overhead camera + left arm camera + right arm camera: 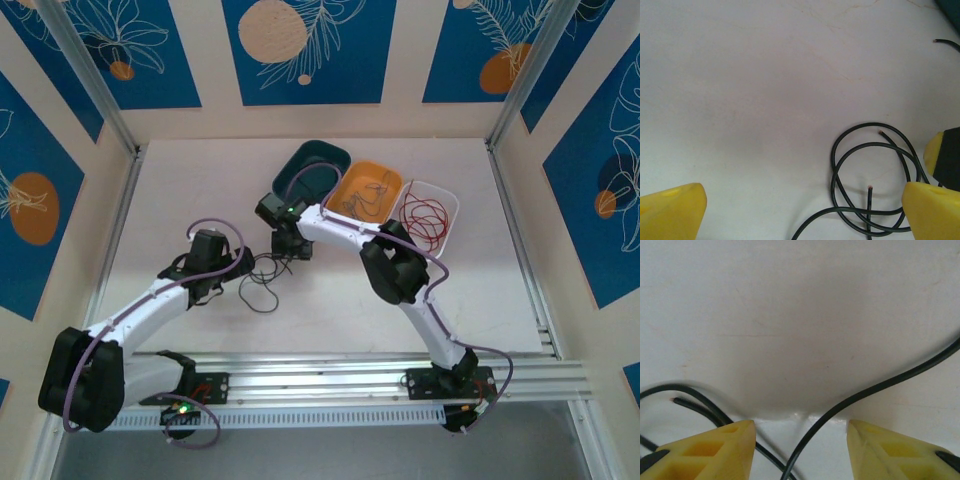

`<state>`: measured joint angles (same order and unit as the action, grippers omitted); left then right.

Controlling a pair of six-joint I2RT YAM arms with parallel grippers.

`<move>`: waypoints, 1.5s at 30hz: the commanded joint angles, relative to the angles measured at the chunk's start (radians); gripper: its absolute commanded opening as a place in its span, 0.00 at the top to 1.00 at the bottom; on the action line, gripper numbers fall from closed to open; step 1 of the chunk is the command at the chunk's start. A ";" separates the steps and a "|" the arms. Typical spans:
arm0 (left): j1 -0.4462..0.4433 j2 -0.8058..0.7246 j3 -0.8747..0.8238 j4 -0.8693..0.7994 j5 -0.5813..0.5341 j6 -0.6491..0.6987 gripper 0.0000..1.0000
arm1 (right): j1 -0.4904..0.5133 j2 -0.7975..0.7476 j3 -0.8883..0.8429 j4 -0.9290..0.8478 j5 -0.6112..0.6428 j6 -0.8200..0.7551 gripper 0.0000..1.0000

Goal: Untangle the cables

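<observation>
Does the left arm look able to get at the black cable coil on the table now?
Probably yes. The left end effector is open and the black cable coil lies on the table just ahead of it. The right end effector, open around a black strand nearby, may crowd it.

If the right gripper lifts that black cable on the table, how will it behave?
Probably floppy: the black cable lies in loose overlapping loops, so it should droop and drag its coils along. Likely light, being so thin. It could slip from the right gripper, which straddles only one thin strand.
</observation>
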<state>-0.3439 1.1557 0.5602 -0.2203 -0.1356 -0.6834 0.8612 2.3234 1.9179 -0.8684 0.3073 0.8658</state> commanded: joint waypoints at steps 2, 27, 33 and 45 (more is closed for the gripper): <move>0.011 0.006 -0.008 0.015 -0.016 -0.010 0.00 | 0.017 0.025 0.003 -0.064 -0.017 -0.004 0.54; 0.012 0.035 -0.002 0.040 0.041 -0.004 0.00 | 0.034 -0.394 -0.082 0.021 -0.098 -0.229 1.00; 0.013 0.006 -0.011 0.038 0.019 -0.016 0.00 | 0.004 -0.489 -0.056 0.083 -0.219 -0.317 1.00; 0.013 0.004 -0.012 0.043 0.014 -0.015 0.00 | -0.047 -0.598 -0.026 0.338 -0.221 -0.445 1.00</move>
<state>-0.3424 1.1679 0.5571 -0.1940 -0.1089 -0.6838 0.8196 1.7748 1.8793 -0.6495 0.0898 0.4812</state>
